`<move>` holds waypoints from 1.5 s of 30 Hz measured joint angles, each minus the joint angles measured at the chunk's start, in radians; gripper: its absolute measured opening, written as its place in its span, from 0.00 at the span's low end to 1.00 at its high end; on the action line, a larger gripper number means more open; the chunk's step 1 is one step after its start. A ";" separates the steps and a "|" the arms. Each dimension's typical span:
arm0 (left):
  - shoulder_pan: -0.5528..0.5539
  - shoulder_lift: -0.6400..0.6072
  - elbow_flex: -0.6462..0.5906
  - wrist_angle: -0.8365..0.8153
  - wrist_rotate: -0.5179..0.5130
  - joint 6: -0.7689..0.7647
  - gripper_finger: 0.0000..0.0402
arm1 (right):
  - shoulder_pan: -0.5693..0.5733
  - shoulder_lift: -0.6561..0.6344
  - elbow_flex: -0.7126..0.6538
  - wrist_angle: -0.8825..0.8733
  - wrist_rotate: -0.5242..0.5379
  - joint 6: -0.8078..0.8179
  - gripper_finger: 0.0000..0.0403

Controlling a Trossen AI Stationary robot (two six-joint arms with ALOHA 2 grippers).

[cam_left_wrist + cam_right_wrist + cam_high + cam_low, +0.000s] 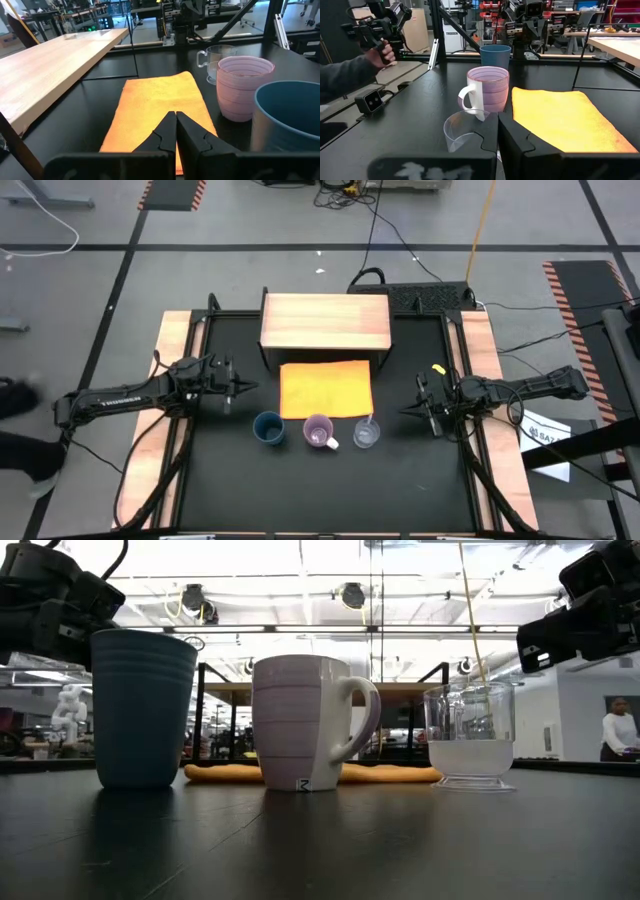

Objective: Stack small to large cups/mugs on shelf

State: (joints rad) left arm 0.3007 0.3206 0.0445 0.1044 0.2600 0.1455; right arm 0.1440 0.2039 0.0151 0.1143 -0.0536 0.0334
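From above, a black table top (230, 480) carries a light wooden rectangular shelf (325, 321) at the far side, a flat orange sheet (326, 388) before it, and nearer a row of dark blue handleless tumbler (268, 426), lilac handled mug (318, 430) and clear see-through cup (366, 433), with the left gripper (250, 386) and right gripper (405, 414) hovering either side. At table height the three cups stand apart, upright, against a bright workshop with ceiling lights (350, 594) and a person (617, 730) at far right. The left wrist view shows its fingers (165, 135) pressed together over the orange sheet; the right wrist view shows its fingers (517, 140) likewise closed beside the clear cup, and a person's hand (379, 52) holding a dark device beyond the table.

Legible text — white lettering "TROSSEN" along the left arm (118, 399), high view. Small lettering runs horizontally on a white box (451, 33) in the room, right wrist view. Small mark at the lilac mug (300, 722) base — unreadable.
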 joint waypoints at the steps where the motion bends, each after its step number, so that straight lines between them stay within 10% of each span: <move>1: 0.000 0.000 0.000 0.004 0.000 -0.010 0.03 | 0.000 0.000 0.000 0.000 0.000 0.000 0.00; 36: 0.000 0.000 0.000 0.197 0.010 -0.139 0.03 | 0.000 0.000 0.000 0.047 0.000 -0.045 0.00; 45: -0.001 -0.001 0.000 0.262 0.153 -0.181 0.03 | 0.000 0.000 0.000 0.054 0.000 -0.057 0.00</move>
State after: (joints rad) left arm 0.3000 0.3199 0.0444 0.3666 0.4130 -0.0350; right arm 0.1438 0.2035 0.0149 0.1682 -0.0532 -0.0235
